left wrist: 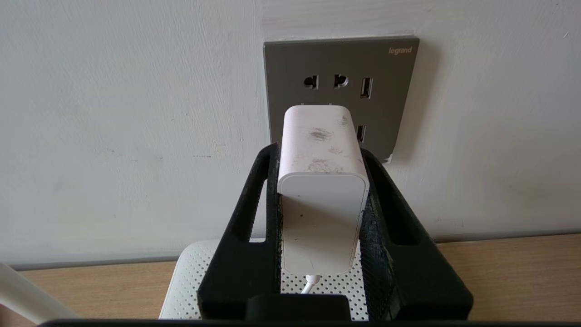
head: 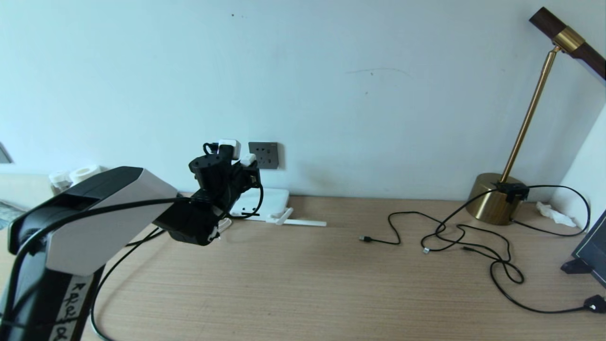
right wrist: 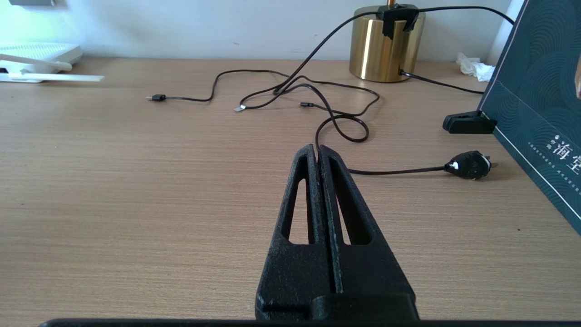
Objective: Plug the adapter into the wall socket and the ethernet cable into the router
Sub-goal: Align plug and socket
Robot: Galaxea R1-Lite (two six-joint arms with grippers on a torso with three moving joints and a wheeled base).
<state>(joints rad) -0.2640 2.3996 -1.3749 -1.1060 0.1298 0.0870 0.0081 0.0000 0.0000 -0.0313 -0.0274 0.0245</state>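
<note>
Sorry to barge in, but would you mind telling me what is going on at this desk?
The left gripper holds the adapter at the wall socket, over its lower holes; whether the pins are in cannot be seen. The router lies on the desk below. The right gripper is shut and idle over the desk, near loose black cables.

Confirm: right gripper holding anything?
No: in the right wrist view the right gripper has its fingers pressed shut on nothing, above the bare wooden desk.
</note>
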